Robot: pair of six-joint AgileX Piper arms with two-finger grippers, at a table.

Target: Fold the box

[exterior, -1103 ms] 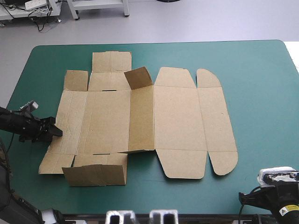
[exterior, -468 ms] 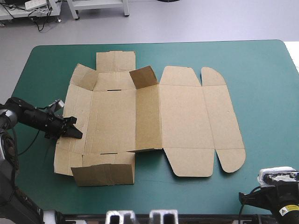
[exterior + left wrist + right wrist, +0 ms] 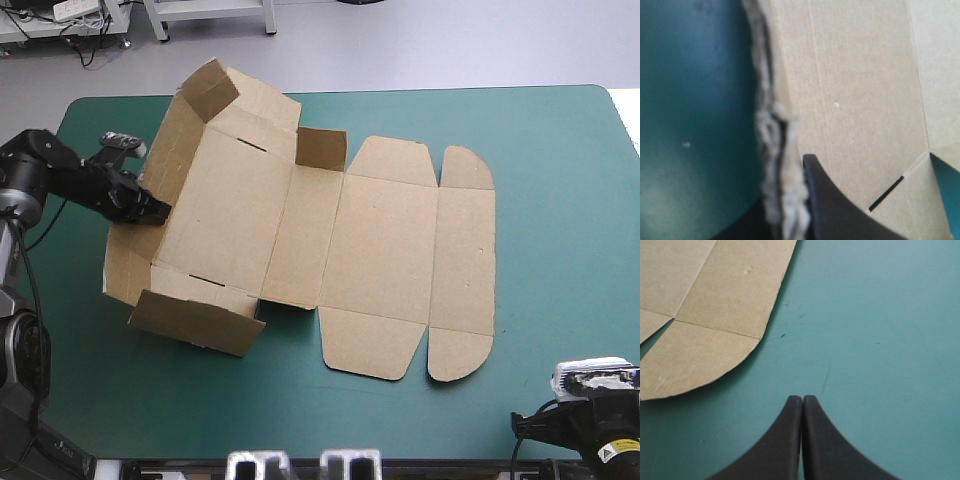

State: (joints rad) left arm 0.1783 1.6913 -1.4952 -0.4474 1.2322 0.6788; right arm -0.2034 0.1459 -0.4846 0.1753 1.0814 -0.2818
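Box: I see the brown cut-board box [image 3: 250, 200] mid-table on the teal-green cover [image 3: 560, 200]. Its left side is lifted and its lid panels lie flat to the right.
L gripper [image 3: 152, 207]: black fins clamped on the box's left wall edge, board pinched btwn them.
R gripper [image 3: 802, 399]: fins pressed together on nothing, over bare cover near the box's rounded flap [image 3: 700, 360].
Change: left wall was flat earlier and is now raised; the sheet has turned and shifted.

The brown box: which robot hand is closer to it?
Left. The left gripper is shut on the box, pinching its raised wall at the table's left side. The right gripper is shut on nothing, over bare teal-green cover, apart from the box's rounded flap.
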